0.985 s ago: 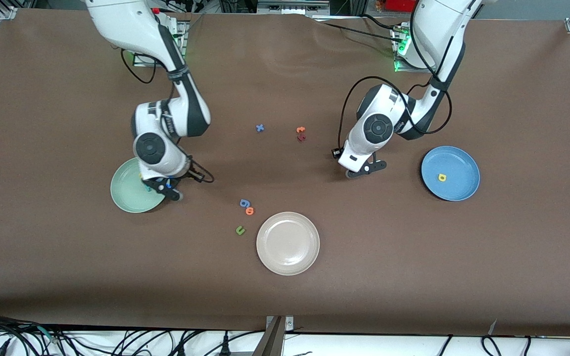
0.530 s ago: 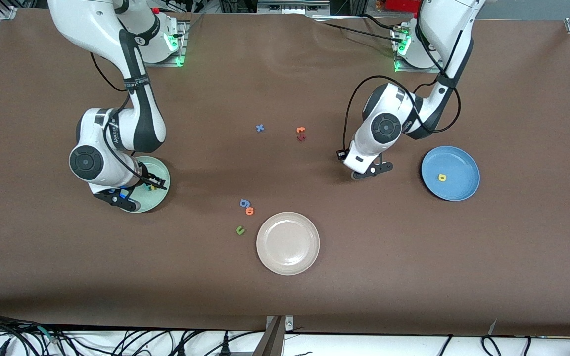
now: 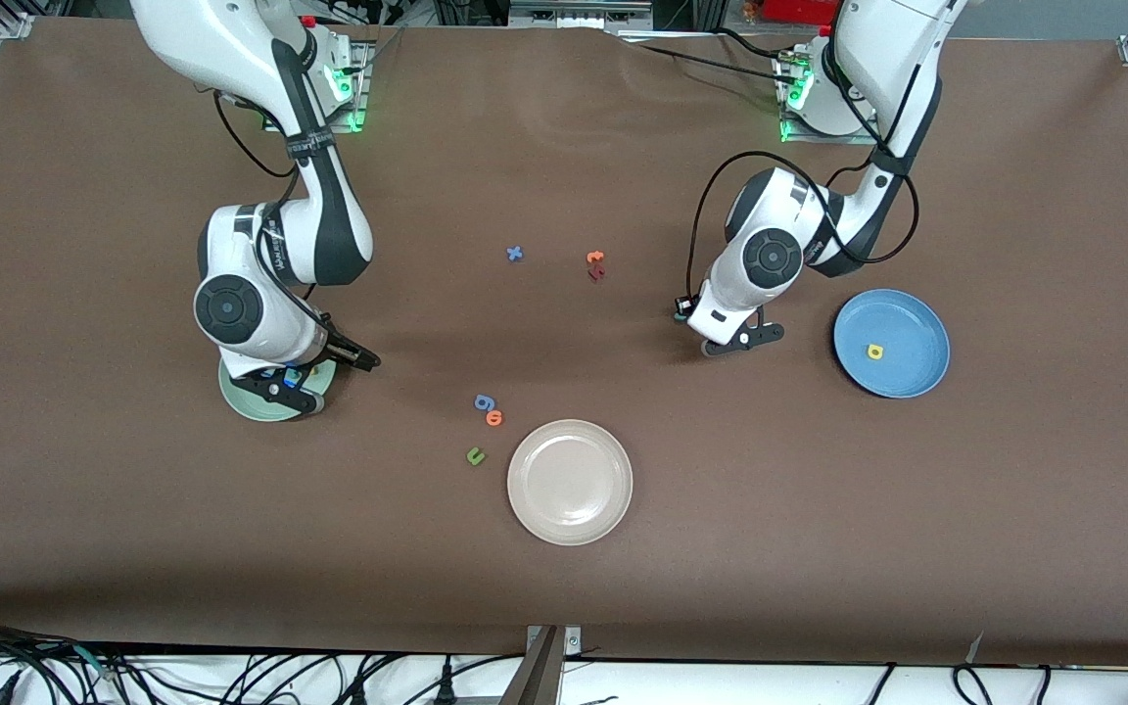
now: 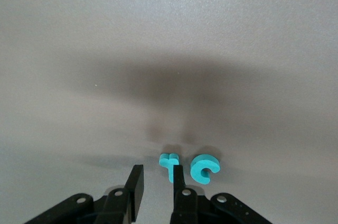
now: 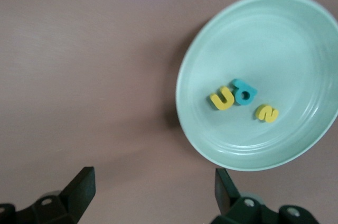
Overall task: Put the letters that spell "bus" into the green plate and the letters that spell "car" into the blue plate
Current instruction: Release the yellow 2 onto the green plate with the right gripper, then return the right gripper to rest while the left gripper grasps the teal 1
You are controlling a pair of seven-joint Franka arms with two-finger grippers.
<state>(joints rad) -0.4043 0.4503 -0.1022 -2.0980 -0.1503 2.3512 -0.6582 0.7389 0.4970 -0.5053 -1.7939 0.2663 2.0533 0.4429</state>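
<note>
Your right gripper point(image 5: 150, 195) hangs with jaws spread wide over the green plate point(image 5: 296, 39), where yellow u point(image 5: 223, 99), teal b point(image 5: 243, 92) and yellow s point(image 5: 266, 113) already lie together, so "bus" looks done. Your left gripper point(image 4: 157, 182) sits low on the tabletop point(image 4: 169, 49), jaws narrowed around the stem of the teal r point(image 4: 169, 163) beside the teal c point(image 4: 204, 168), probably because both must join the yellow a point(image 3: 875, 352) in the blue plate point(image 3: 916, 377).

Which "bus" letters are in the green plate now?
All three: yellow u, teal b and yellow s lie inside the green plate.

Right arm hides most of green plate point(image 3: 241, 399).
</note>
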